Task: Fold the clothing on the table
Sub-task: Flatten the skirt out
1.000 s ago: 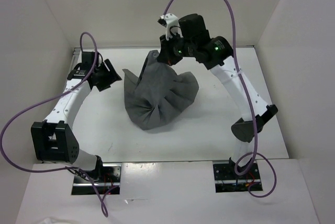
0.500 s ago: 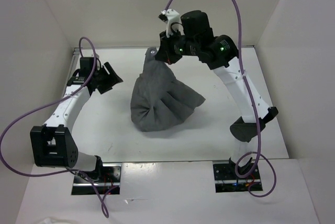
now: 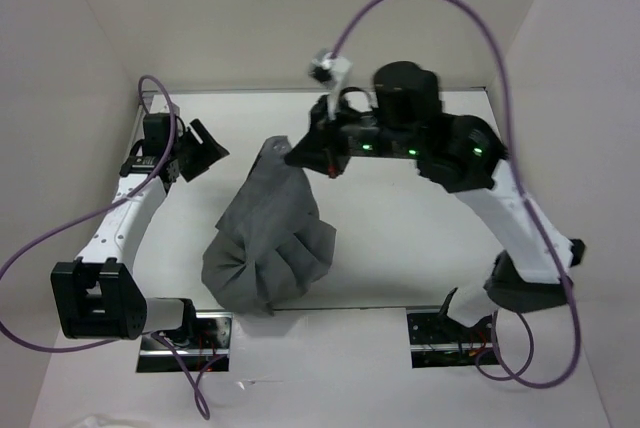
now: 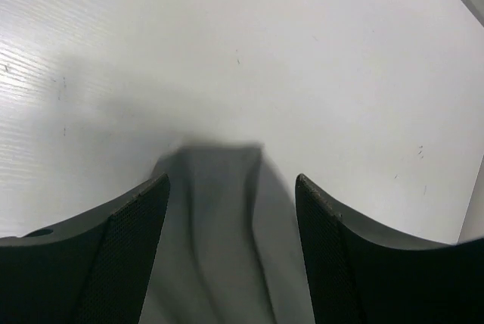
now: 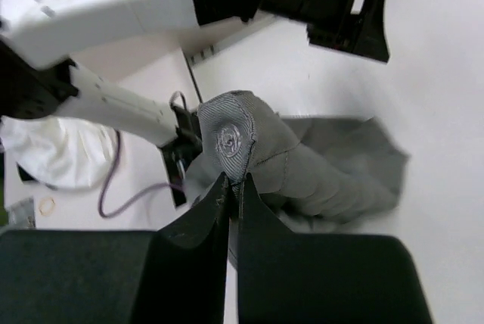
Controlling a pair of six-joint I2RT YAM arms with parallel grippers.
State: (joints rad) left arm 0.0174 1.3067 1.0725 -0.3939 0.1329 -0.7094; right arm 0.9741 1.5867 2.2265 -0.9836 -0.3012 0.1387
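Note:
A grey skirt (image 3: 265, 243) hangs bunched from my right gripper (image 3: 292, 155), its lower folds resting on the white table (image 3: 400, 238) near the front left. In the right wrist view my right gripper (image 5: 234, 180) is shut on the skirt's buttoned waistband corner (image 5: 236, 138). My left gripper (image 3: 205, 148) hovers open at the back left, apart from the cloth. In the left wrist view a blurred grey part of the skirt (image 4: 219, 218) shows beyond and between its black fingers (image 4: 136, 248), which hold nothing.
White walls (image 3: 90, 68) close in the table on the left, back and right. Purple cables (image 3: 420, 8) loop above both arms. The arm bases (image 3: 185, 333) sit at the near edge. A white crumpled item (image 3: 100, 423) lies on the front ledge.
My right arm has swung toward the front left, dragging the hanging skirt from the table's middle back to the front left. The left gripper has stayed in place, still open.

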